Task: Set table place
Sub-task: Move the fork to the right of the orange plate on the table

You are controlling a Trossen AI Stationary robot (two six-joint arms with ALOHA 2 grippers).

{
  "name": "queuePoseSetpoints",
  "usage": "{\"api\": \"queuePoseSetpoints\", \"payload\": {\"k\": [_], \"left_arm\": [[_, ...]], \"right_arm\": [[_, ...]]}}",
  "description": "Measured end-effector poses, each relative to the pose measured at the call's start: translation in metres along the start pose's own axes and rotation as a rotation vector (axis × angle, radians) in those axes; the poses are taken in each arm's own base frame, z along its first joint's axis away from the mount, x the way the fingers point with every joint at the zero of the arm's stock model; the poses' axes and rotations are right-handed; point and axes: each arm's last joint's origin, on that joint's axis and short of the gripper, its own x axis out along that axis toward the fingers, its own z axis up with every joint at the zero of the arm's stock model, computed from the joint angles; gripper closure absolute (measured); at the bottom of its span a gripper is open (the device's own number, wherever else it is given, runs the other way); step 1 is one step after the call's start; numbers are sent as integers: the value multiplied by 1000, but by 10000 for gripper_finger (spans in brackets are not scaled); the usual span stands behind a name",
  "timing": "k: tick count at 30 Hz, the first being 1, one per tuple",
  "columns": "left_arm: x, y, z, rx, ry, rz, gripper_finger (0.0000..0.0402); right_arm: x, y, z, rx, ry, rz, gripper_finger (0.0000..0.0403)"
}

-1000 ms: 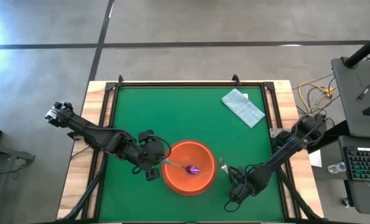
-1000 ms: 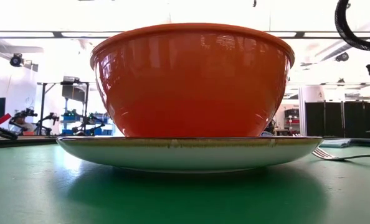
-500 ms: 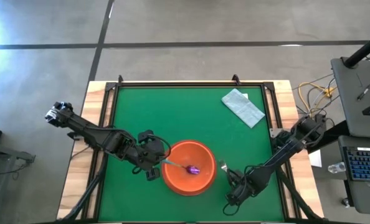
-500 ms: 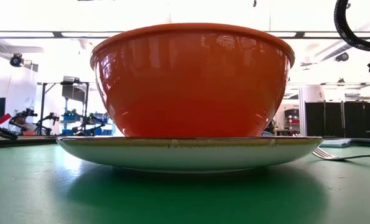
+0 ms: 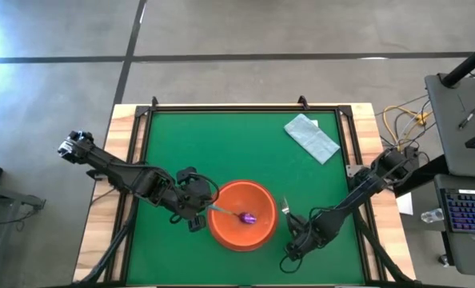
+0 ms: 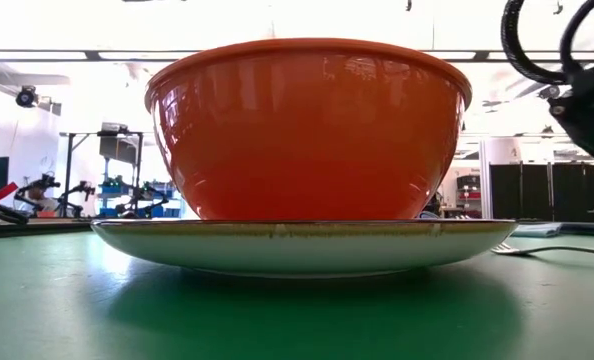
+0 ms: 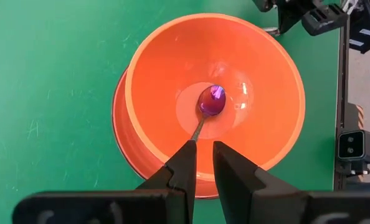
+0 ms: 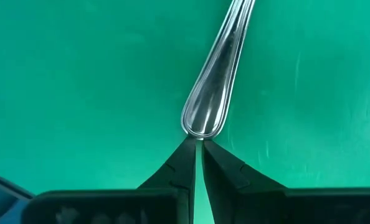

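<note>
An orange bowl (image 5: 241,214) stands on an orange plate (image 6: 297,245) at the table's near middle. A spoon lies in the bowl, its purple end (image 7: 212,101) on the bottom and its handle slanting up toward my left gripper (image 7: 203,144). That gripper hangs over the bowl's left rim (image 5: 199,212), its fingers a narrow gap apart. A silver fork (image 5: 285,212) lies on the green table (image 5: 221,152) right of the plate. My right gripper (image 8: 199,142) is shut just behind the fork's handle end (image 8: 202,124), near the front edge (image 5: 292,242). My left gripper comes from above. The spoon's thin handle (image 7: 196,134) runs up to the tip of one finger (image 7: 188,152). The gap is wider than the handle, and I cannot tell whether the finger touches it. My right gripper's shut fingertips (image 8: 188,148) point down right at the fork's rounded handle end. The handle lies flat on the table. I cannot tell whether the tips touch it.
A pale blue-green folded cloth (image 5: 312,138) lies at the table's far right. A black rail frame and a light wood border (image 5: 125,160) run round the green top. A keyboard and cables (image 5: 469,212) sit off the table to the right. Bare green shows at the far left.
My right gripper has moved a little toward the table's near-left, and its arm has come further into the low view. The fork's handle has gone down and now lies flatter on the table. The fork has shifted slightly toward the plate.
</note>
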Motion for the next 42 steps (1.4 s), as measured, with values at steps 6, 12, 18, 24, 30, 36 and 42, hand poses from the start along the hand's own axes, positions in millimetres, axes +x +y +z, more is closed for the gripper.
{"api": "queuePoseSetpoints", "payload": {"k": [6,12,18,24,30,36,42], "left_arm": [[2,1,-2,-18,3,10,362],[5,2,-4,-20,7,23,362],[5,2,-5,-20,10,25,362],[6,2,-5,-22,6,24,362],[6,2,-5,-45,4,22,362],[6,2,-5,-46,4,23,362],[6,0,-3,-30,-12,9,362]], "right_arm": [[-1,2,13,7,-45,21,381],[-3,6,17,-3,-81,47,381],[-4,10,19,0,-116,62,381],[-6,13,23,9,-161,81,381],[-10,18,23,2,-158,99,381],[-12,21,18,-3,-139,107,381],[-33,44,10,-66,-191,202,381]]}}
